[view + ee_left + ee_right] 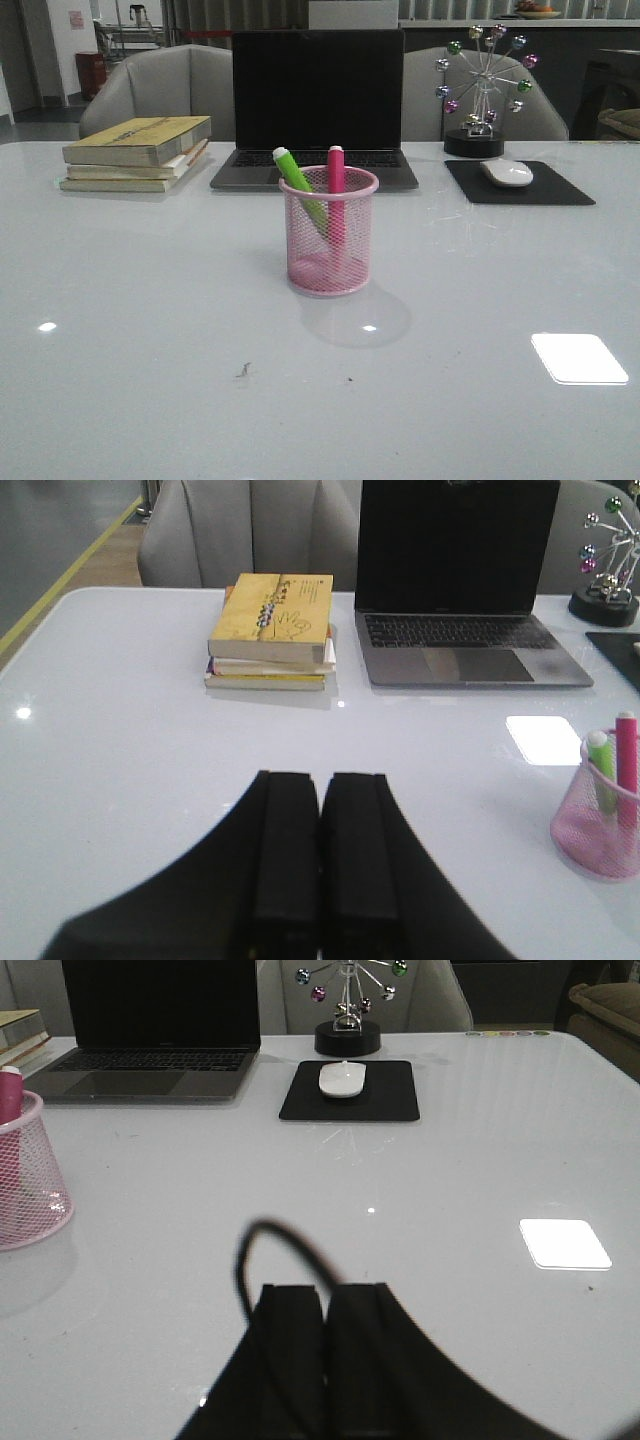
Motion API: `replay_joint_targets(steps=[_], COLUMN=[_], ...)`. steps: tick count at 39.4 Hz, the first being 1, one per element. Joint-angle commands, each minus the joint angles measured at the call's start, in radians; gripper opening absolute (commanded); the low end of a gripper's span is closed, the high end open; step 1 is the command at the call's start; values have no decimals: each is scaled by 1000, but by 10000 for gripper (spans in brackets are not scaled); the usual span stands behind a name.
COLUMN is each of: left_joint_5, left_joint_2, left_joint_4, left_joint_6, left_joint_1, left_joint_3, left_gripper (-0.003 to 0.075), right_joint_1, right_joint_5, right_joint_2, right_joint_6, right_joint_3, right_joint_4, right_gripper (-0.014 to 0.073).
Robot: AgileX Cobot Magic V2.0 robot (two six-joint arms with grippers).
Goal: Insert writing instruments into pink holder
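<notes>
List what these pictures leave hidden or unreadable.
- Green marker: in the right wrist view it lies past the frame edge; only the pink marker shows.
- Pink holder: cut off by the edge in both wrist views.
- Book cover text: too small and blurred in the left wrist view.
- Laptop screen: dark in every view.

The front camera looks level across the glossy white table (120, 340), the pink wire-mesh pen cup (329, 232) at centre. Both wrist cameras sit low over the table, facing forward past their closed black fingers (288, 860). All three views share the open grey laptop (150, 1030) and the cup.
</notes>
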Motion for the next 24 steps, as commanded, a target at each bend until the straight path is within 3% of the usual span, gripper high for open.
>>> replay_joint_targets(steps=[1, 8, 24], left_joint_5=[-142, -262, -274], left_joint_2=[-29, -110, -351], left_joint_4=[-2, -2, -2], left_joint_6=[1, 1, 1], left_joint_1=[25, 89, 136], left_joint_3=[-25, 42, 269], left_gripper=[93, 93, 93], right_joint_1=[-6, -6, -6], right_joint_5=[-83, -83, -83], right_joint_2=[-19, -19, -19], right_joint_6=[-4, -4, -4], right_joint_3=[2, 2, 2], right_joint_4=[3, 3, 3], right_gripper=[23, 23, 23])
